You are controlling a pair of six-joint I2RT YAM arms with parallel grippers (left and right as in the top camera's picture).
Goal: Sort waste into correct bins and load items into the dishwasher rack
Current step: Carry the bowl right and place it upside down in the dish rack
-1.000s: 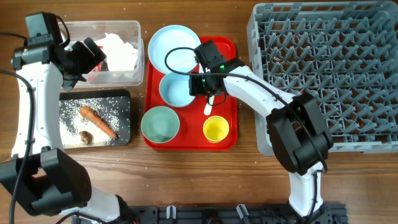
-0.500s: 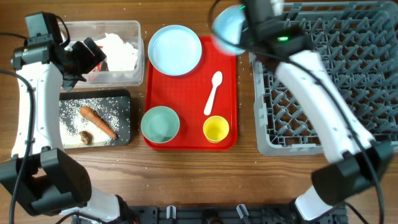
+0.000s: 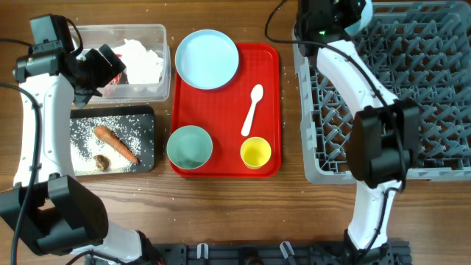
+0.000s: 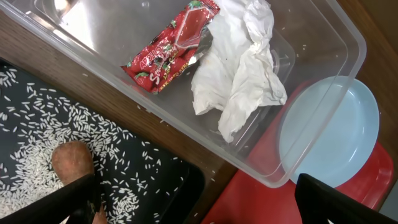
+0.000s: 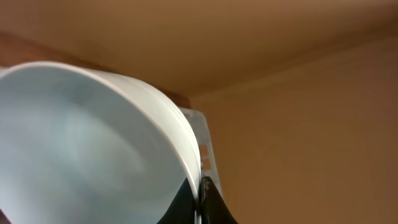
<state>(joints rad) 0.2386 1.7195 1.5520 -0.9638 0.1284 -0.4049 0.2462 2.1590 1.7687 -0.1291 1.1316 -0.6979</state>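
Right fingers (image 5: 200, 198): pinched narrow on the rim of the pale blue bowl (image 5: 81, 143).
Bowl attitude: tipped up on edge, hollow facing my wrist camera.
Bowl place: above the far edge of the dishwasher rack (image 3: 412, 88), near its left corner; contact with the pegs, cannot tell.
Left fingers (image 4: 196, 196): spread wide, holding nothing, over the near wall of the clear tub (image 4: 93, 37).
In tub: red snack wrapper (image 4: 173, 46), long axis on a diagonal; white tissue (image 4: 239, 74) touching it.
White spoon (image 3: 252, 110): flat on the red tray (image 3: 268, 73), long axis near fore-aft, scoop end away from me, handle toward the yellow cup (image 3: 255, 152).
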